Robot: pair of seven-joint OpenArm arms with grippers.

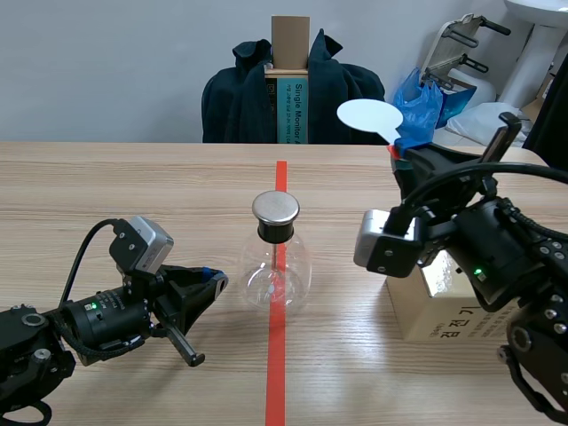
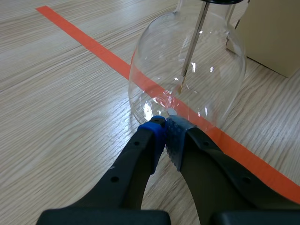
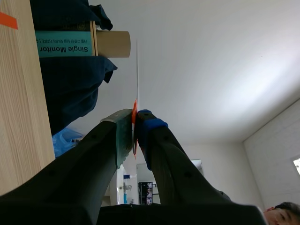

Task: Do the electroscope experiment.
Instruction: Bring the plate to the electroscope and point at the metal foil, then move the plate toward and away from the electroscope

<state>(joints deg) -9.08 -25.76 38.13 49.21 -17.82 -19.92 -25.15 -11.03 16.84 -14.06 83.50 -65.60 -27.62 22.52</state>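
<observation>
left gripper point(image 2: 165, 129): pads pressed together on nothing, tips a little short of the glass electroscope point(image 2: 187, 70) just ahead | right gripper point(image 3: 133, 126): pinching the thin white disc point(image 1: 368, 115) by its red stem, up high, electroscope well below it | risk imo: a nudge from the left gripper slides or tips the electroscope; the disc twists in that skinny pinch and misses the metal cap point(image 1: 276, 208); the right arm clips the cardboard box point(image 1: 444, 306) under it

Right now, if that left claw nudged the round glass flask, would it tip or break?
Likely fragile: the glass flask looks thin-walled. Its wide belly sits low, so a push near the base, by the shut left gripper, would probably slide it rather than tip it. The metal cap might make it top-heavy.
</observation>
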